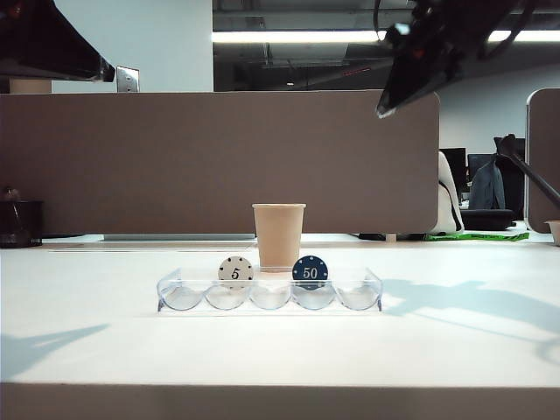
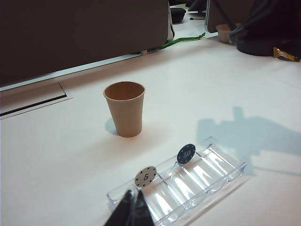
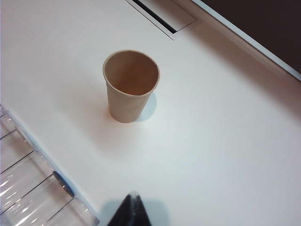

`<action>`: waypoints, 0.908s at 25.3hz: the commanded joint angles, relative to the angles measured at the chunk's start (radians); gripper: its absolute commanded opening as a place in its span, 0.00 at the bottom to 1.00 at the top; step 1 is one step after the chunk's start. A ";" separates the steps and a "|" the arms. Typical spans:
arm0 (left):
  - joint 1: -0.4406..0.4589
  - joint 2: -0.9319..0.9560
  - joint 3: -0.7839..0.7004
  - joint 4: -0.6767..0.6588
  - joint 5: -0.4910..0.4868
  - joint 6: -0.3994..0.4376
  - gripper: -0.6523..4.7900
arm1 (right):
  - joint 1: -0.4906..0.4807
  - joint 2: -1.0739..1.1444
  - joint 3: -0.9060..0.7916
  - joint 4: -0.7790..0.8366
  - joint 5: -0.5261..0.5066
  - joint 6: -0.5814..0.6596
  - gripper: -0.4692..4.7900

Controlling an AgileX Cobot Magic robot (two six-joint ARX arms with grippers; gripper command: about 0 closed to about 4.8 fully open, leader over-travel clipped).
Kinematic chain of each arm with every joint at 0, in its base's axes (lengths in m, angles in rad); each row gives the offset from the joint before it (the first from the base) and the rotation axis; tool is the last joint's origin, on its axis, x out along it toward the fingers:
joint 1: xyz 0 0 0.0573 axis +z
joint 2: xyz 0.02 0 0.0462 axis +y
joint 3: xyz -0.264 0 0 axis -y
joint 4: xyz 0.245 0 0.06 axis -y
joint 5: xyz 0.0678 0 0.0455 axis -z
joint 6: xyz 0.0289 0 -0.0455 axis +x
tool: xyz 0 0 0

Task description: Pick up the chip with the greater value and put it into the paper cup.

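Nearest me in the exterior view, a clear plastic chip tray (image 1: 269, 296) lies across the white table (image 1: 280, 350), with five curved slots in a row. I see two chips standing on edge in it. The white chip marked "5" (image 1: 235, 271) occupies the second slot from the left. The dark blue chip marked "50" (image 1: 310, 271) occupies the fourth slot, with one empty slot between the two chips.

Directly behind the tray, the paper cup (image 1: 278, 236) stands upright with its mouth open. It is close to the tray but apart from it, behind the gap between the chips. Its inside looks empty in both wrist views.

The left gripper (image 2: 131, 212) hangs high up, off to the left of the tray, on the white chip's side. Its fingertips are pressed together and hold nothing.

The right gripper (image 3: 131, 212) hangs high up, off the tray's right end. Its fingertips also meet, with nothing between them. In the exterior view I see this arm raised high at upper right.

A brown partition (image 1: 219, 162) closes off the far side of the table.
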 commanded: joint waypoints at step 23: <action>0.000 0.082 0.003 -0.042 0.080 -0.004 0.11 | -0.005 0.360 0.432 -0.358 -0.208 -0.422 0.08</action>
